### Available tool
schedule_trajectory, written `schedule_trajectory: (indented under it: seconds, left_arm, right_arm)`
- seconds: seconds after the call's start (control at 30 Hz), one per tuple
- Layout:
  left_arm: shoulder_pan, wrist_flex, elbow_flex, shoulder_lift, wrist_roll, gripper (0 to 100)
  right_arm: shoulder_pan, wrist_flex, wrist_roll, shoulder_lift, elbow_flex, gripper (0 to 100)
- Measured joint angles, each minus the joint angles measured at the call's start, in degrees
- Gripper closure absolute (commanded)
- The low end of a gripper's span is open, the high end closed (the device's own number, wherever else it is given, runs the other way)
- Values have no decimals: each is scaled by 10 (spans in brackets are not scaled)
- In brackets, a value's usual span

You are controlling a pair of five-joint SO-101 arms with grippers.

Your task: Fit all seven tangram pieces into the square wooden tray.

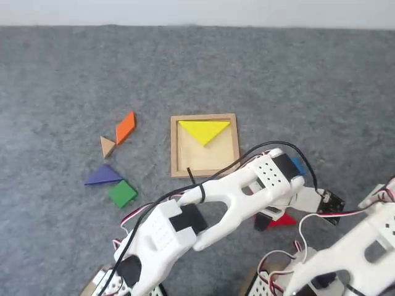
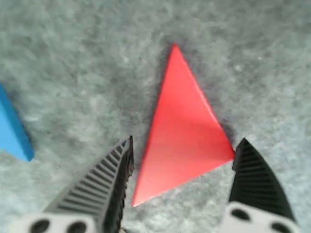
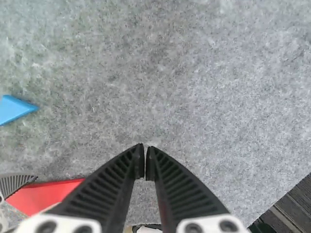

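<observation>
While the green wooden square [image 1: 123, 193] lies among loose pieces on open grey carpet [image 1: 62, 80], the square wooden tray [image 1: 174, 148] holds one yellow wooden triangle [image 1: 204, 131] at its far edge. Further right, the left gripper [image 2: 186, 141] stands spread around the red wooden triangle [image 2: 184, 121]; the right gripper [image 3: 145, 147] hangs closed, empty.

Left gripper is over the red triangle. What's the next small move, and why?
Probably close the left gripper on the red triangle. Its open fingers sit on either side of the piece, which lies flat on the grey mat, outside the wooden tray. Lower slightly first if the tips aren't down at the mat.
</observation>
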Motion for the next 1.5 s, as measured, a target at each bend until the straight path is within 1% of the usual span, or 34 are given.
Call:
schedule_trajectory:
  seconds: [0.1, 0.3, 0.63, 0.73, 0.9, 1.03, 1.17, 1.37, 1.5]
  left_arm:
    - [0, 14, -10, 5, 0, 686]
    - [0, 18, -13, 7, 10, 687]
    - [-29, 7, -13, 7, 131, 707]
    - [-33, 23, -13, 7, 164, 707]
    - [-34, 42, -16, 20, 191, 713]
    - [-35, 50, -33, 28, 258, 713]
    - [-58, 78, -34, 28, 314, 713]
    - [-115, 114, -34, 28, 327, 714]
    - [-127, 130, -34, 28, 324, 725]
  right_arm:
    - [0, 0, 0, 0, 0, 976]
    - [0, 0, 0, 0, 0, 976]
    - [0, 0, 0, 0, 0, 976]
    - [0, 0, 0, 0, 0, 976]
    - [0, 0, 0, 0, 0, 976]
    - [0, 0, 0, 0, 0, 976]
    - [0, 0, 0, 0, 0, 976]
    - [0, 0, 0, 0, 0, 976]
    - [0, 0, 0, 0, 0, 976]
